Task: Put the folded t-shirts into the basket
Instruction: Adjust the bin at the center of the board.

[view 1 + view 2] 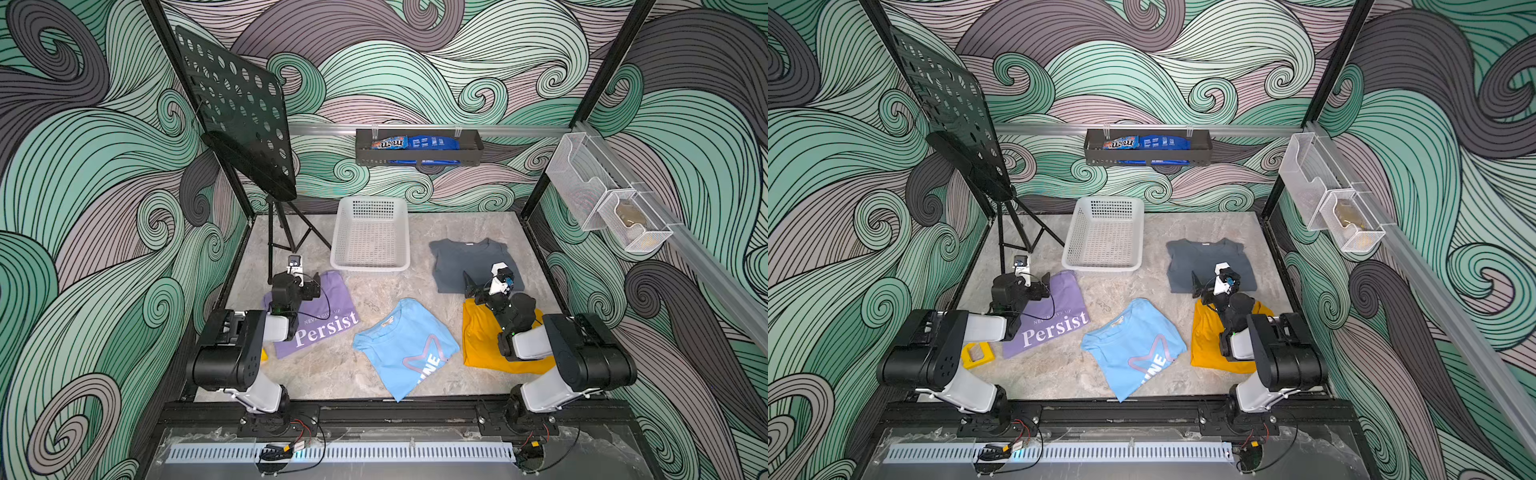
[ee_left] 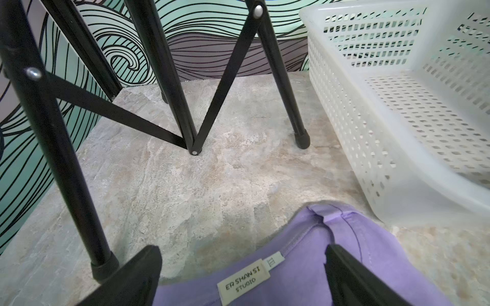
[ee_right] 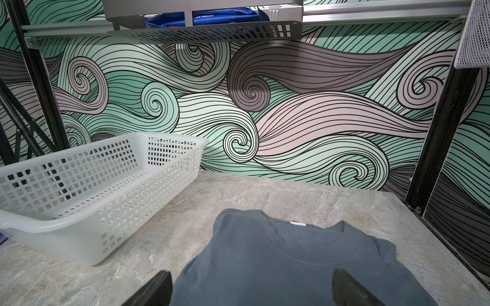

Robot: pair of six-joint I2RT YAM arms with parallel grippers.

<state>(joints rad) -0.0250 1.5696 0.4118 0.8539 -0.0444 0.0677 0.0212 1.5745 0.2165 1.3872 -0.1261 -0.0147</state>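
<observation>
Basket: upright at rear centre of table, just right of the music stand legs.
Lavender tee: flat on table, left side, outside basket; collar just short of basket's near corner.
Light blue tee: flat, front centre, skewed, apart from the rest.
Mustard tee: flat, front right, partly hidden by right arm.
Grey tee: flat, right rear, beside basket, not touching it.
Left gripper: spread wide above lavender collar end; one finger beside stand foot, other over fabric; nothing held.
Right gripper: spread wide above grey tee; nothing held.
</observation>
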